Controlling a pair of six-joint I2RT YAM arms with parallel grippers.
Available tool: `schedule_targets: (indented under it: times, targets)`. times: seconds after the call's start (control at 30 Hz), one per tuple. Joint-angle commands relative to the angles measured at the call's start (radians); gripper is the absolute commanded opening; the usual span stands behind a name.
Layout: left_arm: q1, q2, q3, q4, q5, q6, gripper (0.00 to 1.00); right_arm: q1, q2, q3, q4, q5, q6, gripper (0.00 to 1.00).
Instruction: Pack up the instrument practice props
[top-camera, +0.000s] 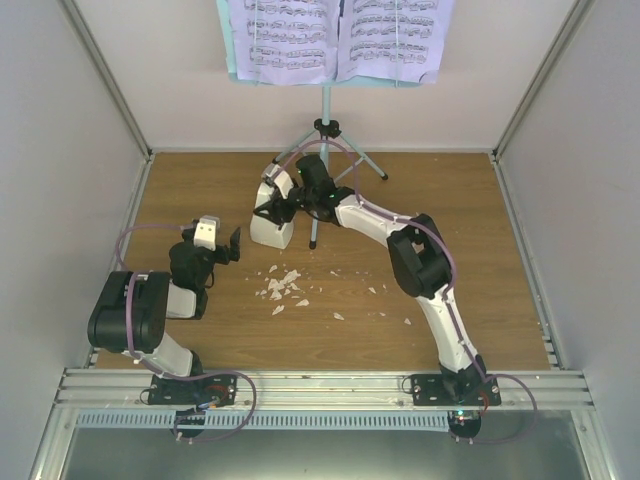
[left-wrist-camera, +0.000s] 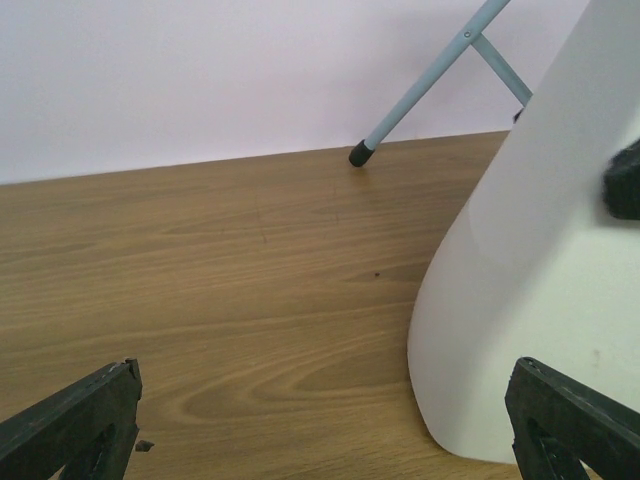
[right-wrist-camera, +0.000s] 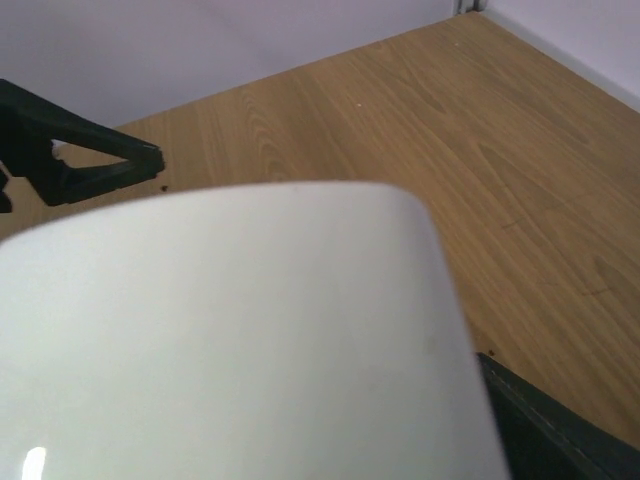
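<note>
The pale blue music stand (top-camera: 325, 110) rises on tripod legs at the back, with sheet-music pages (top-camera: 290, 35) on its desk. The small white metronome (top-camera: 272, 230) stands in front of it, left of the pole. My right gripper (top-camera: 277, 206) reaches over the metronome's top with its jaws closed against the sides. In the right wrist view the white body (right-wrist-camera: 230, 340) fills the space between the fingers (right-wrist-camera: 560, 430). My left gripper (top-camera: 226, 250) hangs wide open just left of the metronome (left-wrist-camera: 530, 300), with only bare wood between its fingers (left-wrist-camera: 80, 420).
Small white crumbs (top-camera: 282, 285) lie scattered on the wooden floor (top-camera: 450, 220) in front of the metronome. A stand leg (left-wrist-camera: 420, 90) ends in a black foot near the back wall. Pale walls close in the left, right and rear.
</note>
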Motion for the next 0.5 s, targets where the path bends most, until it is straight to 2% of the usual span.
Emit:
schedule_targets:
  times: [0.0,0.17,0.23,0.27,0.33,0.43,0.47]
  targets:
    - [-0.003,-0.018,0.004,0.064,-0.036,-0.012,0.99,0.023,-0.152,-0.027,0.083,-0.042,-0.002,0.34]
    - [-0.017,-0.073,-0.008,0.041,-0.241,-0.088,0.99,0.022,-0.279,-0.123,0.122,-0.057,0.034,0.34]
    - [-0.037,-0.142,0.045,-0.143,-0.314,-0.121,0.99,0.022,-0.343,-0.181,0.130,-0.041,0.041,0.34]
    - [-0.036,-0.182,0.091,-0.254,-0.309,-0.134,0.99,0.023,-0.381,-0.211,0.130,-0.030,0.041,0.34]
    - [-0.036,-0.255,0.149,-0.377,-0.243,-0.167,0.98,0.023,-0.455,-0.283,0.127,0.013,0.044,0.34]
    - [-0.038,-0.340,0.226,-0.551,-0.118,-0.280,0.95,0.023,-0.578,-0.404,0.110,0.089,0.065,0.34]
    - [-0.040,-0.366,0.262,-0.669,-0.095,-0.324,0.94,0.023,-0.619,-0.450,0.099,0.118,0.072,0.34]
